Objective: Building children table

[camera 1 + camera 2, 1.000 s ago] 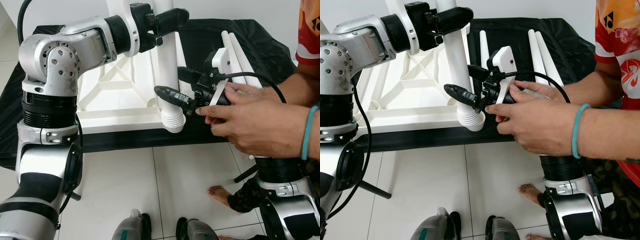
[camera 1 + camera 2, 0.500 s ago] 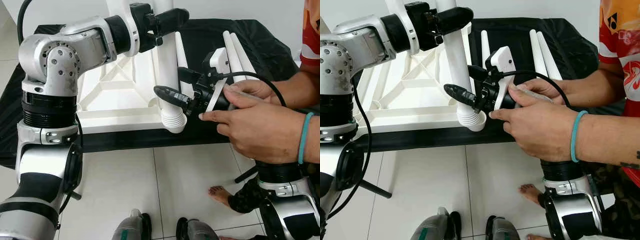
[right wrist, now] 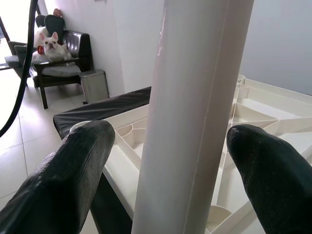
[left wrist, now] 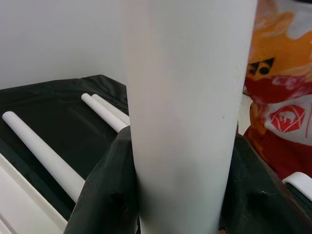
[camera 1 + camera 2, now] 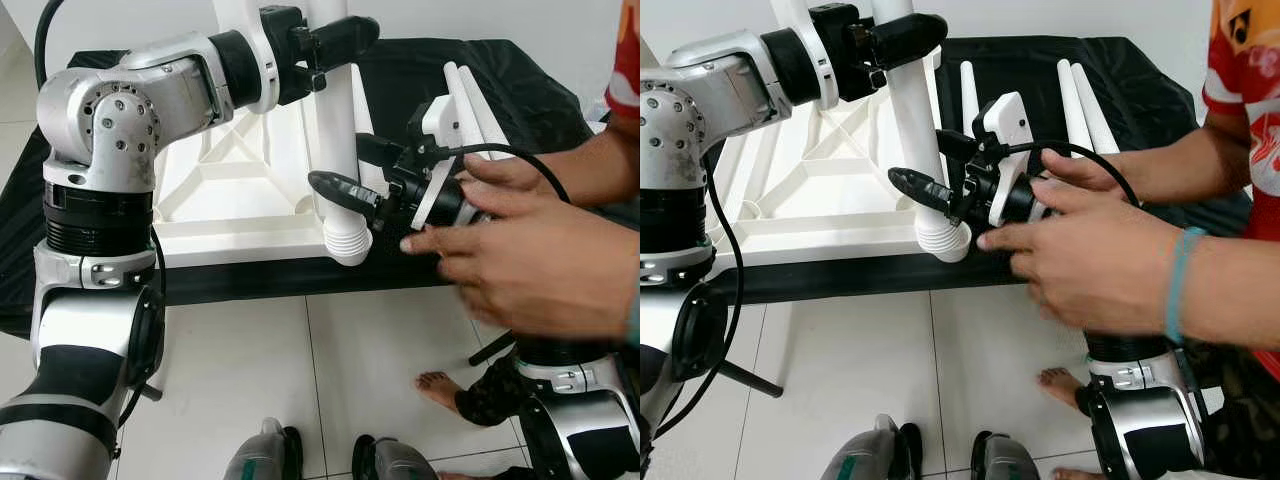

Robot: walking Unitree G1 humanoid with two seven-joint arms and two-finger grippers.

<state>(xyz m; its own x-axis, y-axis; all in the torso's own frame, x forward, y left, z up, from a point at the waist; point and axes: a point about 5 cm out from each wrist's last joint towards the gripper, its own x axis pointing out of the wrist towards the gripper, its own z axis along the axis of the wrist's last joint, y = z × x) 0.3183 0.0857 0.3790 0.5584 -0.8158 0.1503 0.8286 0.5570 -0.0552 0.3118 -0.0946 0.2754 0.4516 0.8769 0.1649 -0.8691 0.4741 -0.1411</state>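
Observation:
A white table leg (image 5: 336,110) stands upright at the corner of the upturned white tabletop (image 5: 235,175), its ribbed end (image 5: 348,243) hanging past the tabletop's front edge. My left gripper (image 5: 345,35) is shut on the leg's upper part; in the left wrist view its fingers (image 4: 105,195) press against both sides. My right gripper (image 5: 337,162) is open around the leg just above the ribbed end, and the right wrist view shows gaps between its fingers (image 3: 73,170) and the leg (image 3: 190,122). A person's hands (image 5: 520,265) hold my right wrist.
The tabletop lies on a black-covered surface (image 5: 420,70). Spare white legs (image 5: 470,95) lie on it to the right, and another leg (image 5: 969,90) lies behind my right gripper. The person's bare foot (image 5: 440,385) and my own feet (image 5: 320,460) are on the tiled floor.
The person's hands have shifted on my right wrist, and the near hand is now blurred and slid rightward. Both arms and the leg stay where they were.

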